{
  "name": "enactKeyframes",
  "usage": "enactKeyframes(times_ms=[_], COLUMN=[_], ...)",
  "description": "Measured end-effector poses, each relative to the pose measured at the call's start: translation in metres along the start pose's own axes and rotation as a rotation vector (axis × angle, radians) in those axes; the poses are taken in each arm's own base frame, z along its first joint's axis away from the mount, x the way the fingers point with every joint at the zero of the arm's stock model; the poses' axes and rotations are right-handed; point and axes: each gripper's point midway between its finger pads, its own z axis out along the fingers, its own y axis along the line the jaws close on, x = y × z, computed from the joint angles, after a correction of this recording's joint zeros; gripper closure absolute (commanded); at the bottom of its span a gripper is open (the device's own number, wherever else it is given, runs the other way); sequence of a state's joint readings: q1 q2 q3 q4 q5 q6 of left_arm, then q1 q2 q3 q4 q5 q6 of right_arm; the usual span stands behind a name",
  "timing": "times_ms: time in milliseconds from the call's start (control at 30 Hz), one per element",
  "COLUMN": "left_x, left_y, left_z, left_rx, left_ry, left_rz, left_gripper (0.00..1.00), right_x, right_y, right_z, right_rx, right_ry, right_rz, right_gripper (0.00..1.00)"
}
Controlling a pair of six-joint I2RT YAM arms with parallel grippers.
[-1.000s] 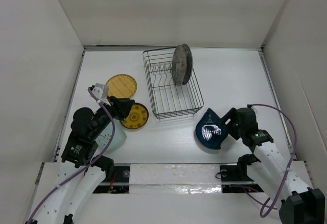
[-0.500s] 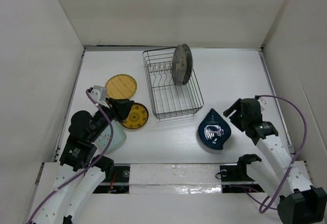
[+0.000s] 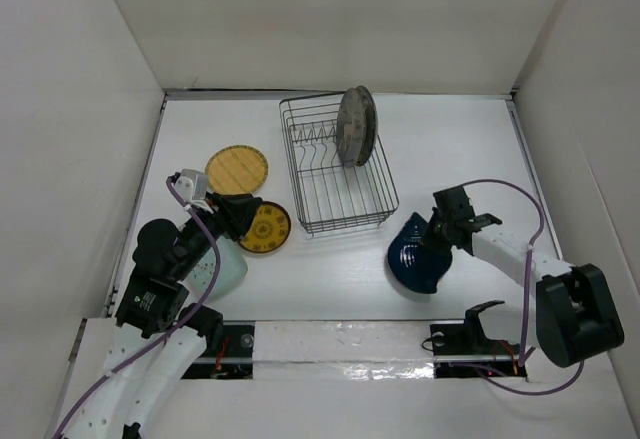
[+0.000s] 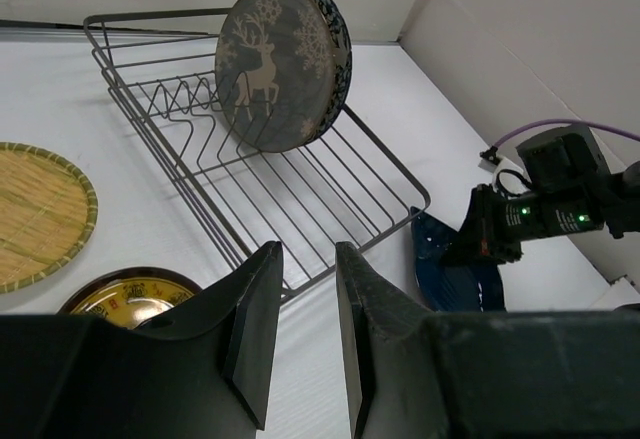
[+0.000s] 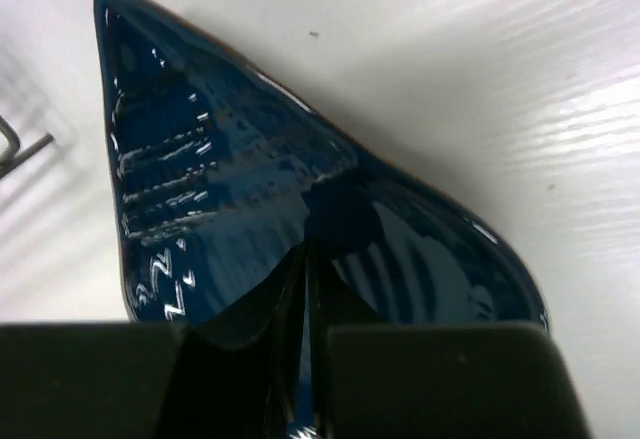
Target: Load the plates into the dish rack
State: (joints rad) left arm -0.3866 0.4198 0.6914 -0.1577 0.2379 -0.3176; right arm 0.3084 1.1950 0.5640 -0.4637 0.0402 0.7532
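**Right claw** (image 3: 431, 238): fingers drawn close together, only a thin slit between them, holding nothing, over the inner face of the navy leaf-shaped plate (image 5: 230, 189). The plate's pointed tip lies away from the claw and its broad end sits at the fingers. Its glossy inner face is turned towards the wrist camera. Whether the far edge rests on the bench (image 3: 450, 149) cannot be told

**Left claw** (image 4: 305, 259): fingers parted by a narrow gap, holding nothing

**Small dark plate with yellow mandala** (image 4: 125, 294): flat on the bench just beside the left claw, partly hidden by its left finger; contact cannot be told

**Yellow-tan round plate** (image 4: 35, 214): flat on the bench, ahead and to the left of the left claw, near the mandala plate

**Pale mint plate** (image 3: 232, 267): behind the left claw, mostly covered by that arm

**Dish rack** (image 4: 300, 184): dark wire basket straight ahead of the left claw, to the left of the right claw and apart from the navy plate

**Grey plate with white reindeer and snowflakes** (image 4: 270, 74): upright among the tines at the rack's far end

**Blue-rimmed plate** (image 4: 338, 34): upright directly behind the grey one, only its rim showing
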Motion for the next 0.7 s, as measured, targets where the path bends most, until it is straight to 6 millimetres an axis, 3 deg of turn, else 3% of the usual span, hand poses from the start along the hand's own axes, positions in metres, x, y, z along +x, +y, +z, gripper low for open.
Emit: enactKeyframes(times_ms=[233, 567, 700], left_x=[0.000, 0.004, 0.007], left_y=[0.001, 0.003, 0.005], left_z=[0.000, 0.004, 0.006], left_rx=[-0.004, -0.010, -0.016], left_ry=[0.001, 0.017, 0.032], left_rz=[0.000, -0.002, -0.005], left_gripper=[0.75, 0.75, 0.75], right_x=[-0.039, -0.125, -0.165], right_y=[0.013, 0.024, 0.046], right_z=[0.019, 0.049, 0.058], right_rx=[-0.050, -0.034, -0.061], right_ry=[-0.084, -0.259, -0.317], right_rz=[0.084, 0.174, 0.175], right_gripper=[0.91, 0.91, 0.88])
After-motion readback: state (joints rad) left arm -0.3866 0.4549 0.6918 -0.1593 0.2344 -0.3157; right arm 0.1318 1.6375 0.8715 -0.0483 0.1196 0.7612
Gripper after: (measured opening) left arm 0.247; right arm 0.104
